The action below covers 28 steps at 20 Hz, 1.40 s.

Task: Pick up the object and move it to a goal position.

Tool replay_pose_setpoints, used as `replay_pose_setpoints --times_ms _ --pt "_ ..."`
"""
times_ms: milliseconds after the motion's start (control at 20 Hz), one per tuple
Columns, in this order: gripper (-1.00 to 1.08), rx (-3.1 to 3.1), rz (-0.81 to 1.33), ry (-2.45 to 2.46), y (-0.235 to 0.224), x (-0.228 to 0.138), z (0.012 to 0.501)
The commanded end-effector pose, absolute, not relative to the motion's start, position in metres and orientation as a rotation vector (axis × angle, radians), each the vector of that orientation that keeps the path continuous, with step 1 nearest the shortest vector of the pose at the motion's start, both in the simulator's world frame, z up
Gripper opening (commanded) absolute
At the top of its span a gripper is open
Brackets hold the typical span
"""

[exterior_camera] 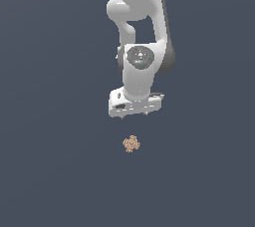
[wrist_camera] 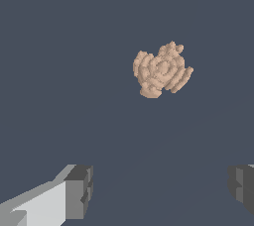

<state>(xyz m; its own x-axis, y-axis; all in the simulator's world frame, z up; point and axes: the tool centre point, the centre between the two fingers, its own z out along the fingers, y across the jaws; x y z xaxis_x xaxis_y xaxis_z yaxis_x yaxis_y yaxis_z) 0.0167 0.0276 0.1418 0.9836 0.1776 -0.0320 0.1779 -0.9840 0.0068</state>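
The object point(exterior_camera: 131, 144) is a tiny tan-orange knobbly cluster with rounded lobes, lying on the dark grey floor. It also shows in the wrist view point(wrist_camera: 161, 70). My white gripper point(exterior_camera: 135, 113) hangs above and a little behind it in the exterior view, not touching it. In the wrist view the gripper point(wrist_camera: 161, 190) is open, with its two fingertips point(wrist_camera: 79, 190) set wide apart and nothing between them. The object lies ahead of the fingertips, clear of both.
The white arm point(exterior_camera: 142, 37) reaches down from the top of the exterior view. The dark grey floor point(exterior_camera: 50, 171) is flat all round the object.
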Motion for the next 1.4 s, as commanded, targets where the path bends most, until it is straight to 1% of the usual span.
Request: replay_pose_setpoints --times_ms 0,350,650,1000,1350 --pt "1.0 3.114 -0.044 0.336 0.027 0.028 0.136" --pt "1.0 3.089 -0.024 0.537 0.023 0.065 0.115" --pt "1.0 3.069 -0.01 0.66 0.02 0.087 0.1" --pt "1.0 3.055 -0.001 0.73 0.017 0.098 0.09" --pt "1.0 3.055 -0.002 0.732 0.017 0.099 0.086"
